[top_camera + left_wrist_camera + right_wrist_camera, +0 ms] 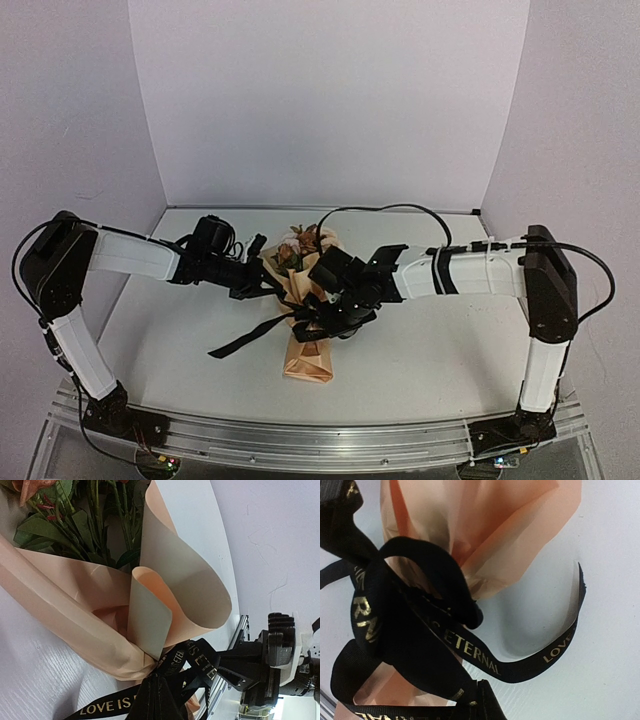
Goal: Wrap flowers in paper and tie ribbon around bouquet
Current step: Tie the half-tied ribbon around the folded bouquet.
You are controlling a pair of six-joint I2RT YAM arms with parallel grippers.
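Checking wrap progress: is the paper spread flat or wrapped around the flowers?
Wrapped: the paper curls into a cone around the flowers, cinched by the ribbon.

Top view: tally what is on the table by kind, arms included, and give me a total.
bouquet: 1
ribbon: 1
arms: 2, the left arm and the right arm
Total: 4
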